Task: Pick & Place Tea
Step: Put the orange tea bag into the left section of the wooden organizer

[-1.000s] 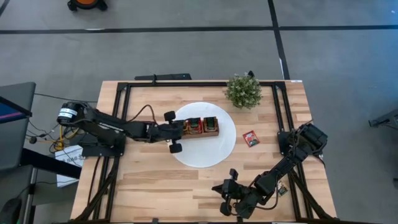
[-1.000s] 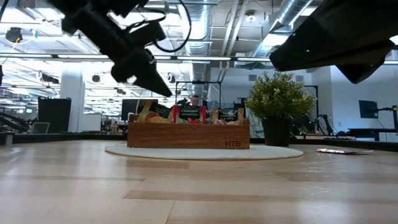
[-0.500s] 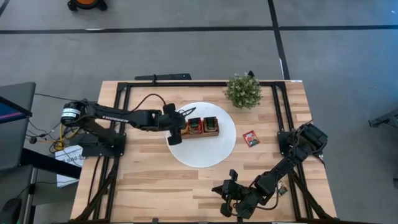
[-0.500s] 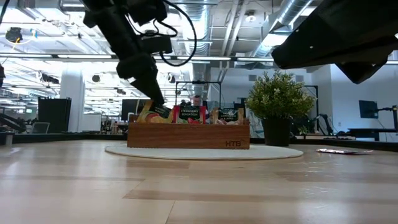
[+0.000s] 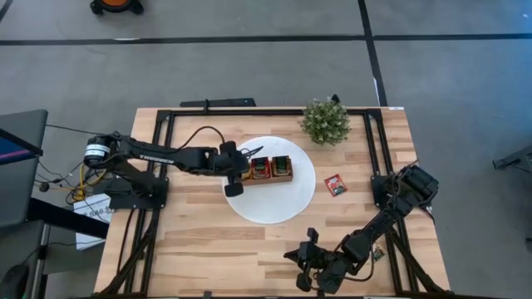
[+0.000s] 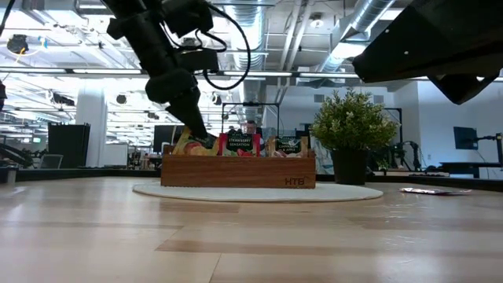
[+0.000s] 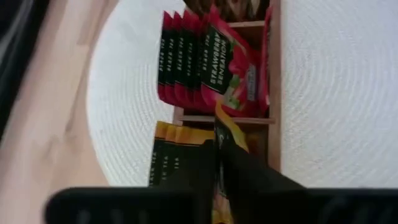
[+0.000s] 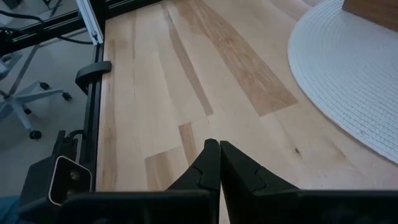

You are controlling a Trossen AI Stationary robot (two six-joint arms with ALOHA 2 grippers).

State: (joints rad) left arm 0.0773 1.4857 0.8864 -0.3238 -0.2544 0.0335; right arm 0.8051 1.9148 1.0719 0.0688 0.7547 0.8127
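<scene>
The left gripper was pinching a yellow sachet in the box's end compartment; one red sachet lay loose near the table's right edge; the right gripper, clenched empty, waited at the front edge.

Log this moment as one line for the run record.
left gripper: jaws closed on yellow tea sachet in wooden box | right gripper: jaws shut, parked over table | loose sachet beside mat
</scene>
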